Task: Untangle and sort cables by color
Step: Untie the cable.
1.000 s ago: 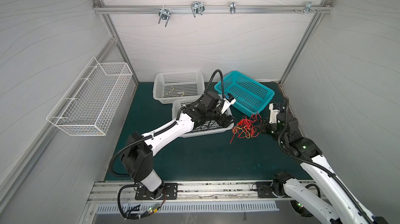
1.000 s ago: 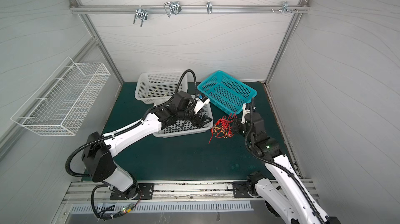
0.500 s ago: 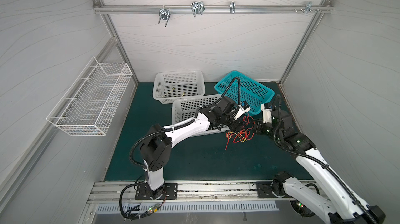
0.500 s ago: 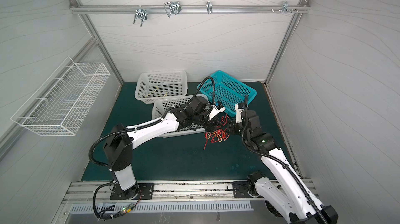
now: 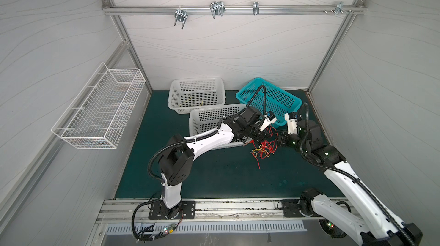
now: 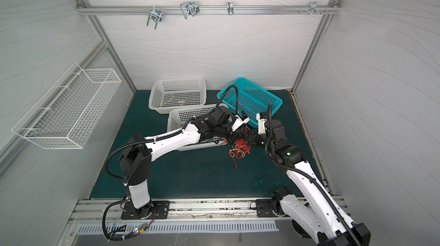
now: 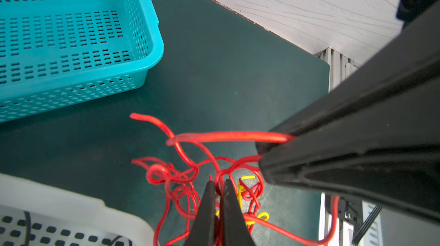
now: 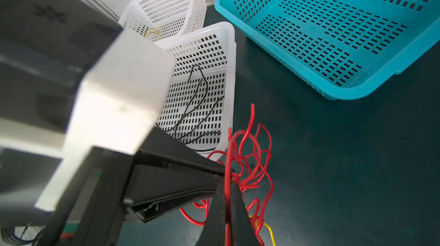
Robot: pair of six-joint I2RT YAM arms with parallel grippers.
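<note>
Dark green matting [image 5: 214, 173] covered the table. On it the cable tangle [image 5: 263, 148], red with some yellow, lay just beside the near white basket [image 8: 232, 66] and near the teal basket [image 7: 156, 49]. The left gripper [image 7: 217, 184] and the right gripper [image 8: 227, 186] were both closed, each pinching a red cable [image 8: 228, 152] in the tangle, close together. If they pulled apart, I think the knots could tighten, or a yellow cable [image 7: 246, 177] could be dragged along with the red.
</note>
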